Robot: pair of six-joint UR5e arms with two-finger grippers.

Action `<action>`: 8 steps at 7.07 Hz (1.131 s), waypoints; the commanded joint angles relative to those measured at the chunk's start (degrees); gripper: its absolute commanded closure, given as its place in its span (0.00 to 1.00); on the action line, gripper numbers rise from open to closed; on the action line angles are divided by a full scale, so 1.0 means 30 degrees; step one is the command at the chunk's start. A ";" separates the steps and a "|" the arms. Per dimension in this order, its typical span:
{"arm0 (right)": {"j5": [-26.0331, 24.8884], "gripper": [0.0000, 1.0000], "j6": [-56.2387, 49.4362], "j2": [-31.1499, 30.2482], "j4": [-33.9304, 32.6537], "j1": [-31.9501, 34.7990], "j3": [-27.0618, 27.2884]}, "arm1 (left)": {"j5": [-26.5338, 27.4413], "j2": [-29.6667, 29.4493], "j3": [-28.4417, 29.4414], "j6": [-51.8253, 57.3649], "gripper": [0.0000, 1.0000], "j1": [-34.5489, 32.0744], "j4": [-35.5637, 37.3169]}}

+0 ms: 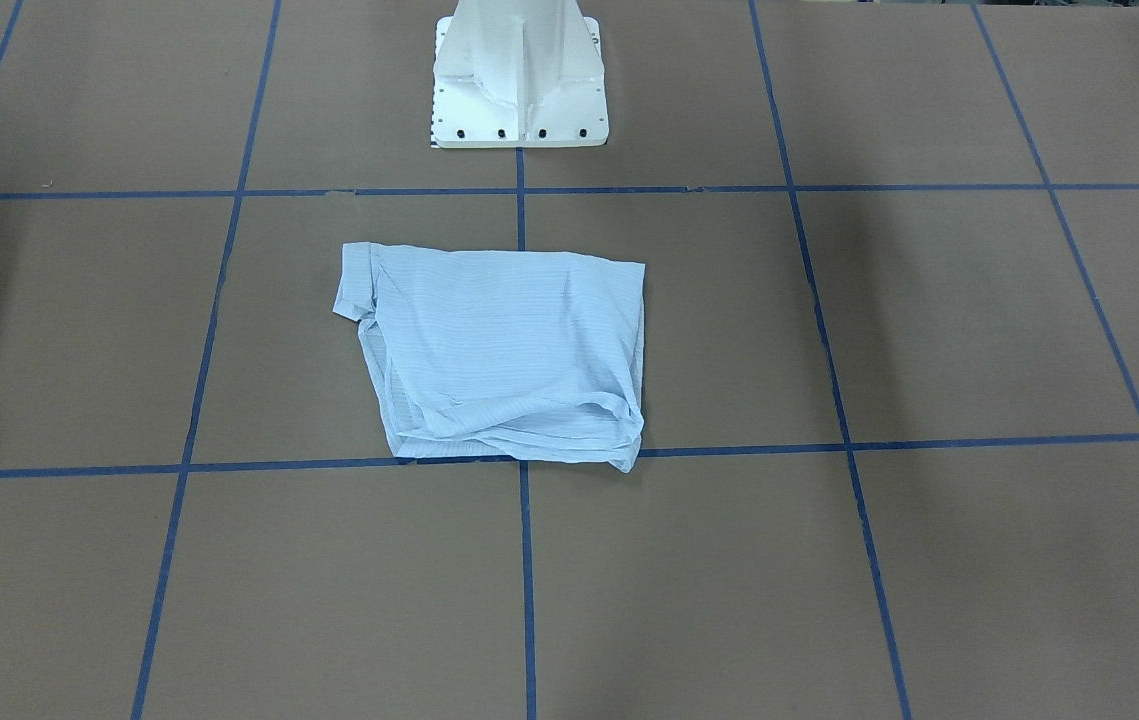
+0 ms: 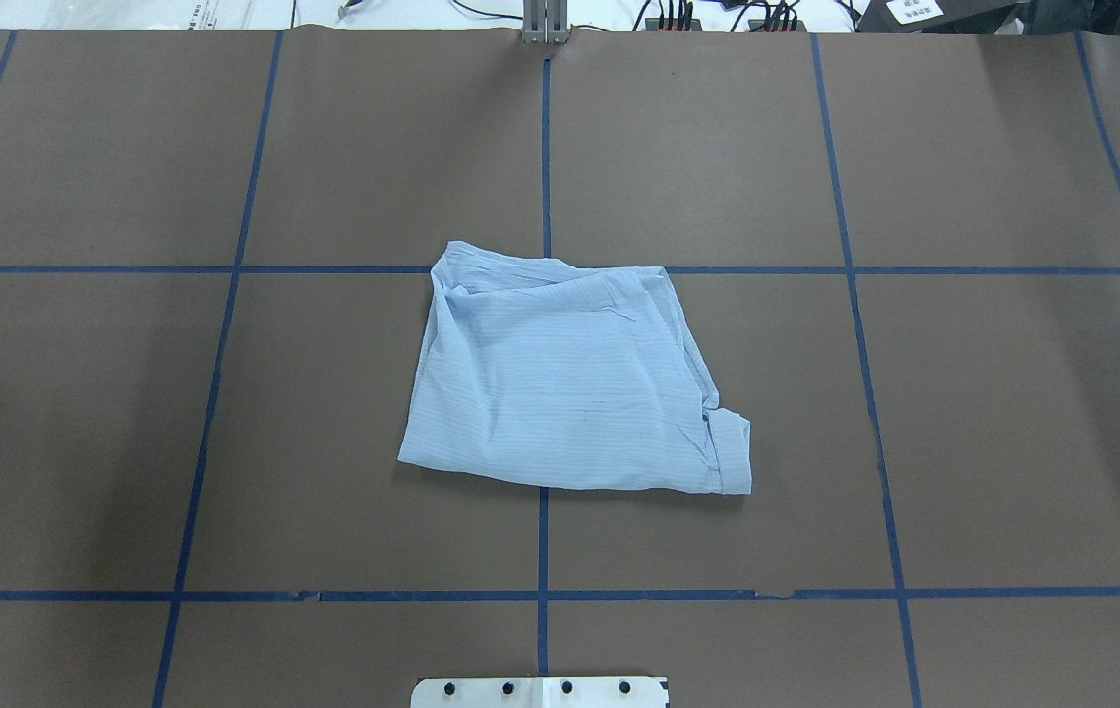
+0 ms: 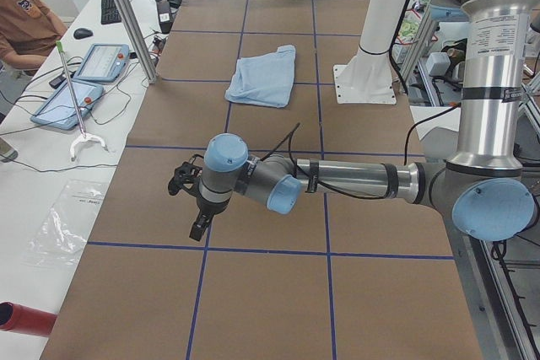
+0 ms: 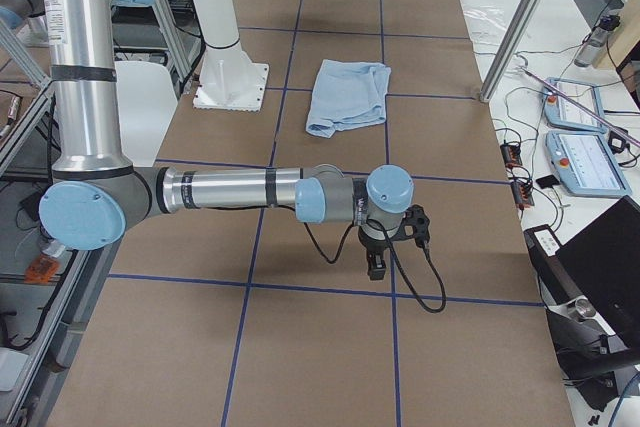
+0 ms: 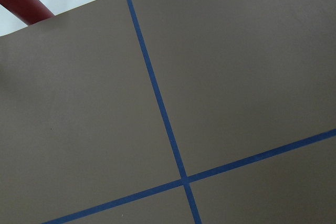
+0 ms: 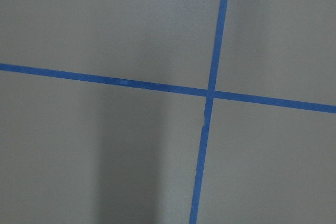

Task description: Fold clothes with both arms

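Observation:
The clothes are one light-blue shirt (image 1: 509, 350) lying folded into a rough rectangle at the table's middle, a cuffed sleeve end poking out at one corner (image 2: 729, 447). It also shows in the side views as the shirt (image 3: 263, 76) and the shirt (image 4: 348, 95). Both arms stretch out low over bare table, far from it. The left gripper (image 3: 200, 227) and the right gripper (image 4: 377, 265) point down at the brown surface. I cannot tell whether either is open or shut. Both wrist views show brown table and blue tape lines, the left one also a red cylinder and a white surface past the table's edge.
A white pedestal base (image 1: 519, 80) stands behind the shirt. Blue tape lines (image 2: 544, 147) grid the brown table. Beside the table are tablets (image 3: 93, 61), a seated person (image 3: 25, 23), a red cylinder (image 3: 21, 318), a laptop (image 4: 600, 277) and metal posts (image 4: 520, 22).

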 commanded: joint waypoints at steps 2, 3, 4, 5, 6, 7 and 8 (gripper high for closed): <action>0.0152 0.00 0.2106 -0.1074 0.0441 0.0257 0.0303 | -0.0098 -0.0049 -0.1733 0.0045 0.01 -0.0037 0.5243; 0.0298 0.00 0.4270 -0.1163 0.0441 0.0257 0.1059 | -0.0127 0.0270 -0.3401 0.0074 0.01 -0.0066 0.7507; 0.0329 0.00 0.4553 -0.1686 0.0412 0.0257 0.1908 | -0.0214 0.0302 -0.3244 0.0132 0.01 -0.0066 0.8081; 0.0619 0.00 0.4556 -0.1837 0.0064 0.0257 0.2061 | -0.0244 0.0418 -0.2517 0.0307 0.01 -0.0037 0.7884; 0.0999 0.00 0.4556 -0.1664 -0.0520 0.0373 0.2092 | -0.0708 0.0507 -0.2046 0.1063 0.01 -0.0037 0.7273; 0.1003 0.00 0.4556 -0.1546 -0.1193 0.0433 0.2237 | -0.0916 0.0536 -0.1896 0.1157 0.01 -0.0037 0.7092; 0.0916 0.00 0.4556 -0.1603 -0.1403 0.0433 0.2354 | -0.0918 0.0537 -0.1924 0.1158 0.01 -0.0037 0.7091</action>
